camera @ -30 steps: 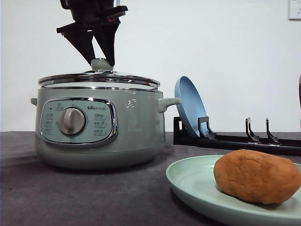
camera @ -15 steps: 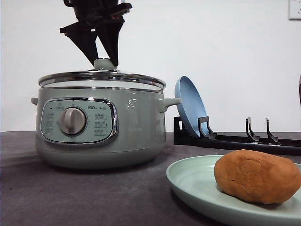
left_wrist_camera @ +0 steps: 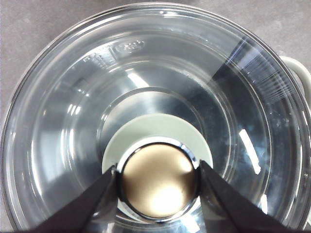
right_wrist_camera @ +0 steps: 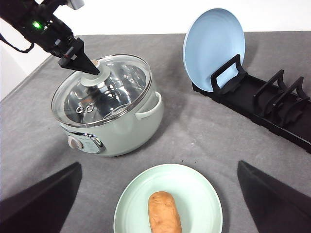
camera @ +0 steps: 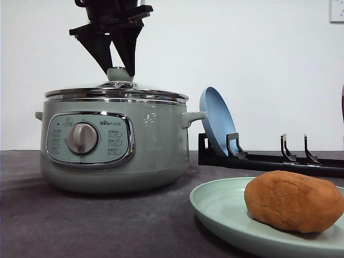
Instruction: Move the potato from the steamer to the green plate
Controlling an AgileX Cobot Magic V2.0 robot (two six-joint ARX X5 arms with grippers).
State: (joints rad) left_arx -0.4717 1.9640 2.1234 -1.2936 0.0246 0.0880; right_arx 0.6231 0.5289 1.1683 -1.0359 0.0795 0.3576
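Lid back on the steamer, potato on the plate

At upper left the left gripper (camera: 120, 69) clamps the lid knob (left_wrist_camera: 158, 180) of the steamer (camera: 113, 141); release straight up. Right gripper (right_wrist_camera: 158, 213) spread wide; potato (camera: 293, 201) lies on the green plate (camera: 220, 207), lower right.

A blue plate (camera: 216, 119) is standing tilted in a black dish rack (camera: 269, 157) lying at right on the grey table (camera: 80, 220).

Front view: plate (camera: 226, 212) and potato (camera: 293, 201) cut off at the right and bottom edges, left arm cropped at top. Panel (camera: 89, 138) icons too small to read. Right wrist view: rack (right_wrist_camera: 272, 104) runs off right.
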